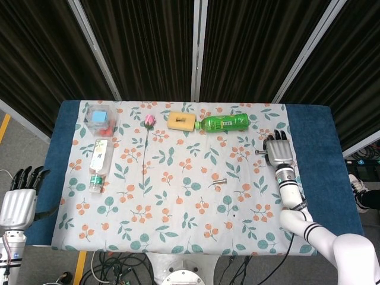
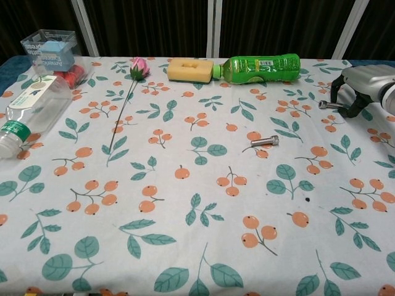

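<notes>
My right hand (image 1: 278, 151) (image 2: 365, 85) rests palm down over the right side of the floral cloth. A small silver bolt (image 1: 259, 152) (image 2: 326, 105) sticks out to the left from between its thumb and a curled finger, but is not pinched there. Another silver bolt (image 1: 218, 183) (image 2: 265, 141) lies loose near the middle of the cloth. My left hand (image 1: 21, 199) hangs off the table's left edge with its fingers apart, holding nothing. The chest view does not show it.
Along the far edge lie a green bottle (image 1: 224, 123) (image 2: 262, 67), a yellow sponge (image 1: 181, 121) (image 2: 189, 69) and a pink rose (image 1: 149, 120) (image 2: 139, 66). At far left are a clear box (image 1: 100, 119) (image 2: 50, 49) and a lying clear bottle (image 1: 101, 165) (image 2: 31, 105).
</notes>
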You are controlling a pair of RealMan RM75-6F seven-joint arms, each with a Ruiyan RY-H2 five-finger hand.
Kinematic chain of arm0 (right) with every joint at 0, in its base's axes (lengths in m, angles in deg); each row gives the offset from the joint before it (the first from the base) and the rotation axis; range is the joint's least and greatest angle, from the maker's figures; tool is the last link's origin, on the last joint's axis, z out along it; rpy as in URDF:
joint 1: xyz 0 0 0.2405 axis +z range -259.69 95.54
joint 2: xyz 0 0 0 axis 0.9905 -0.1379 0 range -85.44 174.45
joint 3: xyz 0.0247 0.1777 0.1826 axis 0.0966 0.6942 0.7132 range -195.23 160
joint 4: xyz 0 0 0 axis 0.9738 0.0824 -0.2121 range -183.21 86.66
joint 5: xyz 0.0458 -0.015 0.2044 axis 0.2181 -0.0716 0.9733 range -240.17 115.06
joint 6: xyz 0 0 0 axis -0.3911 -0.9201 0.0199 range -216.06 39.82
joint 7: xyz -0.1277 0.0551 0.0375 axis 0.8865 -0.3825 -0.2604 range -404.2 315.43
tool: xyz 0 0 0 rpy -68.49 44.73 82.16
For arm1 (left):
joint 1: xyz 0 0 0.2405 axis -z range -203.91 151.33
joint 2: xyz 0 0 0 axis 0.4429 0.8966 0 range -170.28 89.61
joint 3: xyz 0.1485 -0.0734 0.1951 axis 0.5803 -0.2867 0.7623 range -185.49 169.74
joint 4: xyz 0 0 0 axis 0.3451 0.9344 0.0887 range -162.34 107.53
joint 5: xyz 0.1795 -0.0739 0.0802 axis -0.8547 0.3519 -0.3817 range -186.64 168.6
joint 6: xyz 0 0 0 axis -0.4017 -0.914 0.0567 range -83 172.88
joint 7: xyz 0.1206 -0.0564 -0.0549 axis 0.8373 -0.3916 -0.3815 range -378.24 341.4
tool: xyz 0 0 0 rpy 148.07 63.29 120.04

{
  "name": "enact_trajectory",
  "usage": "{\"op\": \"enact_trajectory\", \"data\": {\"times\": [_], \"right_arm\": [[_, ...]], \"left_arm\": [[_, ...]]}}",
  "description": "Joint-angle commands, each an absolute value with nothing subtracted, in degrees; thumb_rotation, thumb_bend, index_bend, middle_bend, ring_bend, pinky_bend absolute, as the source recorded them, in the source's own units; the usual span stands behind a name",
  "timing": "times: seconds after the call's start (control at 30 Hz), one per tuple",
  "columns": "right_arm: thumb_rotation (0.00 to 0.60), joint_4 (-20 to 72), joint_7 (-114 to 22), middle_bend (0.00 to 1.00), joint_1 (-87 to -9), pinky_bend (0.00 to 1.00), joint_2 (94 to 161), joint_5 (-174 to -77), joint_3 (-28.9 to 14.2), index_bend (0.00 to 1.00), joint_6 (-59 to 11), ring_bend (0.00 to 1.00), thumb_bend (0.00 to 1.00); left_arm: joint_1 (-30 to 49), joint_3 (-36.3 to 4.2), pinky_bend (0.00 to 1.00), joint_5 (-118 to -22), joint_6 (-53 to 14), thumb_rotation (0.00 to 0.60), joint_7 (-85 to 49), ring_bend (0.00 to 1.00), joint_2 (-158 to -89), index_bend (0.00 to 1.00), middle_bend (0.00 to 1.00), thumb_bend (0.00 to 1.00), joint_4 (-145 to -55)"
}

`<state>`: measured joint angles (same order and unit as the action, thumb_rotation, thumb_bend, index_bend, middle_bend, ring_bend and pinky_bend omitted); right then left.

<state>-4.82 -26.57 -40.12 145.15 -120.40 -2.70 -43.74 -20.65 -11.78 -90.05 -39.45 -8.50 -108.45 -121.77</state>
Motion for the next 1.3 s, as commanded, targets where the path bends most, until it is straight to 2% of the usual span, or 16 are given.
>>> {"op": "enact_trajectory", "data": {"times": [0.03, 0.57, 0.83, 1.03, 1.3], "right_arm": [[0.6, -4.9, -26.8, 0.24, -40.2, 0.0, 145.1, -120.7, -2.7, 0.46, -43.6, 0.05, 0.3], [0.6, -6.2, -26.3, 0.24, -39.9, 0.0, 145.9, -120.2, -2.2, 0.52, -44.1, 0.05, 0.32], [0.6, -4.8, -24.9, 0.25, -40.1, 0.0, 145.2, -121.2, -2.3, 0.55, -41.6, 0.05, 0.38], [0.6, -1.2, -16.8, 0.26, -39.9, 0.0, 142.9, -123.5, -4.1, 0.57, -37.1, 0.05, 0.38], [0.6, 0.6, -5.3, 0.26, -37.8, 0.0, 141.9, -124.2, -5.7, 0.57, -36.5, 0.05, 0.38]], "left_arm": [[-20.7, -11.8, 0.0, -90.0, -39.4, 0.6, -8.5, 0.0, -108.5, 0.15, 0.09, 0.0, -121.7], [-20.7, -11.6, 0.0, -89.8, -39.1, 0.6, -8.9, 0.0, -108.7, 0.15, 0.09, 0.0, -121.3], [-20.7, -11.6, 0.0, -89.7, -39.1, 0.6, -9.1, 0.0, -108.7, 0.15, 0.09, 0.0, -121.0], [-20.7, -11.6, 0.0, -90.0, -39.2, 0.6, -9.5, 0.0, -108.9, 0.15, 0.09, 0.0, -120.7], [-21.2, -11.2, 0.0, -89.9, -39.4, 0.6, -10.3, 0.0, -109.2, 0.15, 0.09, 0.0, -120.1]]}}
